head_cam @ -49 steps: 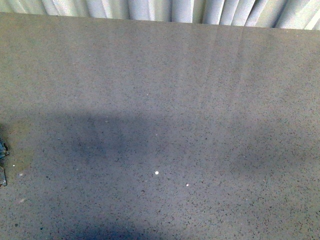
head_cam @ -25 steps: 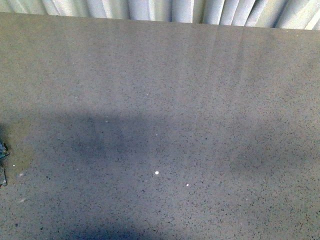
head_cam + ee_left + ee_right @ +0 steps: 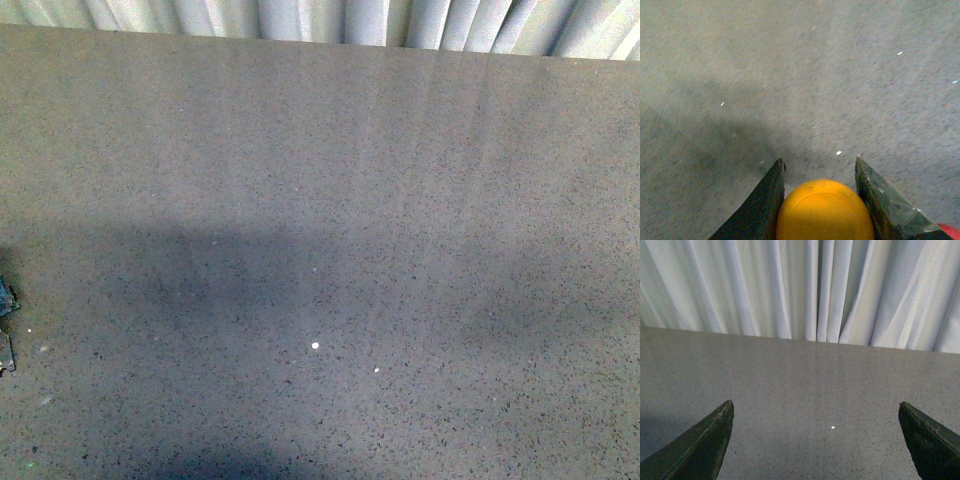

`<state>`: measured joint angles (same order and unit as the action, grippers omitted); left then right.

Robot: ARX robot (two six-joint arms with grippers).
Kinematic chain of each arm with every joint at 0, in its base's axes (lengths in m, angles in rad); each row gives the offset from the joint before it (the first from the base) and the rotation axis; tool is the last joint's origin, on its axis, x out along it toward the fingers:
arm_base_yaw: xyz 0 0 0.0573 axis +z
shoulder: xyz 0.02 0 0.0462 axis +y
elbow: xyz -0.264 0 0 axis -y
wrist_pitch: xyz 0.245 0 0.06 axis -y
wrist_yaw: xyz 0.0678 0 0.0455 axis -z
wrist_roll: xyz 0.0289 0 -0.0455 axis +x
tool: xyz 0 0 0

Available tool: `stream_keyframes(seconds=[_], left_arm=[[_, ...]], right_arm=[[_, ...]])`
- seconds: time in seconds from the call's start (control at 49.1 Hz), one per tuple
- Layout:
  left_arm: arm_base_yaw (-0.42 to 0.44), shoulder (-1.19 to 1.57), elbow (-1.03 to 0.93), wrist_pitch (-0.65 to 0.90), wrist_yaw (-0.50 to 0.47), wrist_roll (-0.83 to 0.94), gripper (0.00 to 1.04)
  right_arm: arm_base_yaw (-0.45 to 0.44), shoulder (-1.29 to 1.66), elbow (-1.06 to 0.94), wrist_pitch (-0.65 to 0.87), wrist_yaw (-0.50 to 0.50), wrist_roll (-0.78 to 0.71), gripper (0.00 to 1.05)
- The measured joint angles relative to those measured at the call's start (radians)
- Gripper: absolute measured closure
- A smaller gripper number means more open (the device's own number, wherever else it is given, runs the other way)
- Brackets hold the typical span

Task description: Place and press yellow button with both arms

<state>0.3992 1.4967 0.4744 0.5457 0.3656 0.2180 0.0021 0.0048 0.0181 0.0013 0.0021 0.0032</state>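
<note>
In the left wrist view the yellow button [image 3: 824,210] shows its domed yellow-orange cap, clamped between two dark fingers [image 3: 765,200]. My left gripper [image 3: 820,165] is shut on it, above the grey speckled table [image 3: 790,75]; the button's body is hidden. My right gripper [image 3: 815,410] is open in the right wrist view, its dark fingers [image 3: 705,445] far apart with only bare table [image 3: 815,390] between them. In the front view neither gripper nor the button shows, only a small dark part [image 3: 5,300] at the left edge.
The table's far edge [image 3: 320,42] meets a pale pleated curtain [image 3: 805,285]. Broad soft shadows [image 3: 200,290] lie across the near half of the table. A small white speck [image 3: 315,346] lies near its middle.
The front view is almost unchanged; the dark part at the left edge has slipped slightly further out of frame.
</note>
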Motion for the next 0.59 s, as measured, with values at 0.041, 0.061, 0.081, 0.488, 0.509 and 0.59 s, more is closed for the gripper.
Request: stream_keyframes(seconds=[0.041, 0.061, 0.081, 0.488, 0.509, 0.59], left_arm=[[-0.066, -0.016, 0.005, 0.0, -0.018, -0.019, 0.71], [-0.097, -0.02, 0.007, 0.002, -0.03, -0.026, 0.71], [-0.145, -0.02, 0.008, 0.007, -0.047, -0.038, 0.71], [-0.703, 0.239, 0.094, 0.225, -0.252, -0.082, 0.71], [-0.715, 0.256, 0.101, 0.23, -0.259, -0.083, 0.71], [-0.763, 0.332, 0.136, 0.258, -0.285, -0.089, 0.71]], right_arm=[[0.0, 0.0, 0.0, 0.0, 0.0, 0.0, 0.09], [0.0, 0.0, 0.0, 0.0, 0.0, 0.0, 0.09], [0.0, 0.0, 0.0, 0.0, 0.0, 0.0, 0.09], [0.0, 0.0, 0.0, 0.0, 0.0, 0.0, 0.09], [0.0, 0.0, 0.0, 0.0, 0.0, 0.0, 0.09], [0.0, 0.0, 0.0, 0.0, 0.0, 0.0, 0.09]])
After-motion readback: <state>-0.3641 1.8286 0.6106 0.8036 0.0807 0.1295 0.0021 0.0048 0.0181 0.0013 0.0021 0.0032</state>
